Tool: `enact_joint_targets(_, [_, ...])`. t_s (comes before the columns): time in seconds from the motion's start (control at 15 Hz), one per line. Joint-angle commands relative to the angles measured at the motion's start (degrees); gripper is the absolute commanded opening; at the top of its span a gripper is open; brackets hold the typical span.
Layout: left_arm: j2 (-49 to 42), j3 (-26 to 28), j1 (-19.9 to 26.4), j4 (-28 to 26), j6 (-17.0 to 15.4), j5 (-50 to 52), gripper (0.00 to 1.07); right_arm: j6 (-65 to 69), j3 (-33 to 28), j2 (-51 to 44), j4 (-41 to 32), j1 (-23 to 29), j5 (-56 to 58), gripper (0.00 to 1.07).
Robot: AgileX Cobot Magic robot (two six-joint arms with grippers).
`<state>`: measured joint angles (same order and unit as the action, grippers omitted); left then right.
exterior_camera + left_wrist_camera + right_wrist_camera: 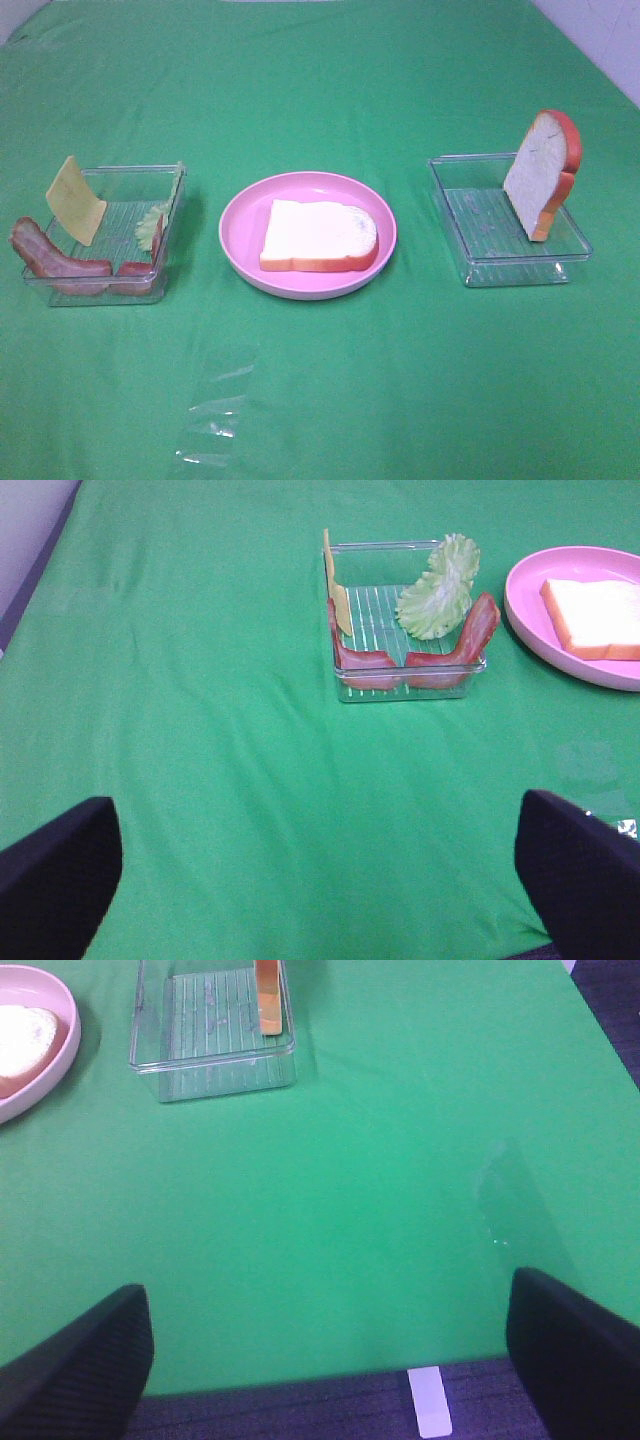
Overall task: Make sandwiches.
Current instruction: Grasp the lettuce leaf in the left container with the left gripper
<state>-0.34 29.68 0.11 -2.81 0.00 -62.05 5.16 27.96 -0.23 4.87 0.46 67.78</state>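
One white bread slice (318, 235) with an orange-brown crust lies flat on the round pink plate (235, 215) at the middle. A second bread slice (540, 170) leans upright in the clear right tray (480, 215). The clear left tray (120, 180) holds a yellow cheese square (75, 200), green lettuce (150, 225) and reddish-brown bacon strips (55, 258). My left gripper (315, 810) is open and empty, well short of that tray (405, 685). My right gripper (325, 1295) is open and empty, short of the bread tray (200, 1060). Neither gripper shows in the exterior high view.
A green cloth covers the table. A faint glint of clear film (215, 420) lies on the cloth near the front. In the right wrist view a dark table edge with a white tape mark (430, 1400) runs below the cloth.
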Motion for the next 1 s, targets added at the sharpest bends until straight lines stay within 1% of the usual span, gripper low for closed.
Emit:
enact_joint_targets(0.07, [-0.9,-0.1,0.1,-0.6,0.0,0.3,1.02,-1.4,-2.2,-1.7,-3.3,-0.1,-4.8,0.92])
enact_joint_targets(0.2, [-0.9,-0.1,0.1,-0.6,0.0,0.3,1.02,-4.2,-2.1,-1.6,-5.4,-0.1,-4.8,0.92])
enact_joint_targets(0.67, [-0.8,-0.1,0.1,-1.0,0.0,0.2,1.02,-4.2,-2.1,-1.6,-4.9,-0.1,-4.8,0.92])
enact_joint_targets(0.73, [2.1,1.7,0.1,-1.5,0.0,-2.5,1.02,-4.2,-2.1,-1.6,-4.9,-0.1,-4.8,0.92])
enact_joint_targets(0.8, [6.0,3.6,0.1,-0.5,1.3,-4.9,1.02,-4.2,-2.1,-1.6,-4.9,-0.1,-4.8,0.92])
enact_joint_targets(0.87, [10.5,5.7,0.1,0.6,1.7,-8.5,1.02,-4.2,-2.1,-1.6,-4.9,-0.1,-4.8,0.92])
enact_joint_targets(0.93, [13.4,6.9,0.1,0.6,1.0,-10.5,1.02,-4.2,-2.1,-1.6,-4.9,-0.1,-4.8,0.92])
enact_joint_targets(1.0, [18.7,8.9,0.1,0.4,-1.6,-13.5,1.02,-4.2,-2.1,-1.6,-4.9,-0.1,-4.8,0.92])
